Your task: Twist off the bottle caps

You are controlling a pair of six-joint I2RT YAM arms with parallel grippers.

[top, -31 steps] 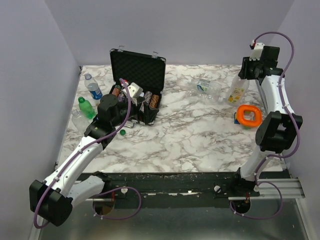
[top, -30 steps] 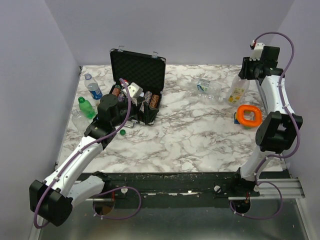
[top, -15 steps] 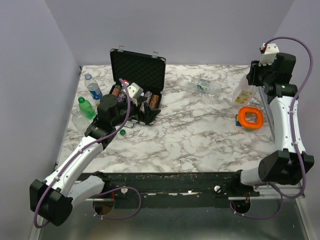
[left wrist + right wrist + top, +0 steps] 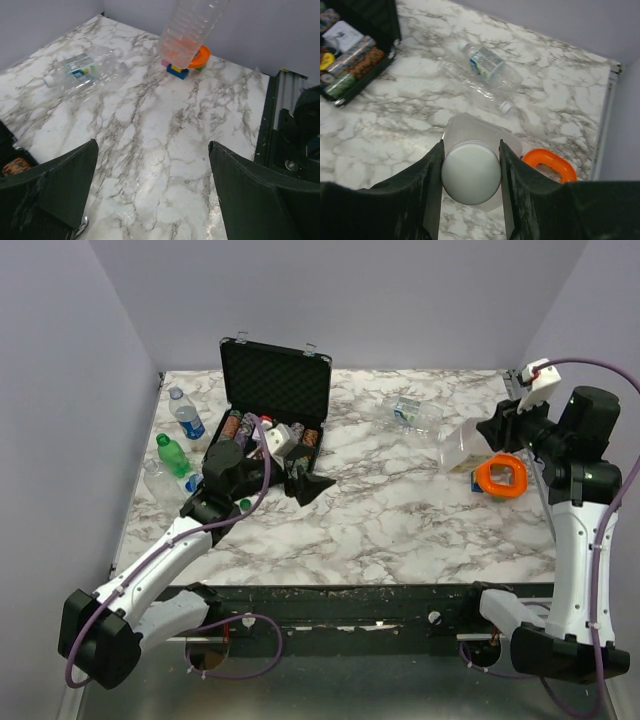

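My right gripper (image 4: pixel 471 146) is shut on the white cap (image 4: pixel 471 172) of a clear bottle (image 4: pixel 462 447), which hangs tilted above the right side of the table; the same bottle (image 4: pixel 190 30) shows at the top of the left wrist view. My left gripper (image 4: pixel 300 466) stands open in front of the chip case, with only bare marble between its fingers (image 4: pixel 60 187). A clear labelled bottle (image 4: pixel 415 412) lies at the back, a white cap (image 4: pixel 505 106) on a bottle lying there. At the left stand a blue-labelled bottle (image 4: pixel 185 417) and a green bottle (image 4: pixel 172 454). A loose green cap (image 4: pixel 245 505) lies on the table.
An open black chip case (image 4: pixel 275 380) with striped chips stands at the back left. An orange ring toy (image 4: pixel 498 473) on small coloured blocks sits at the right edge, just under the lifted bottle. Another clear bottle (image 4: pixel 155 476) lies by the left wall.
The right arm has lifted its bottle off the back right of the table and swung it nearer, tilted. The left gripper has moved right, away from the chip case.
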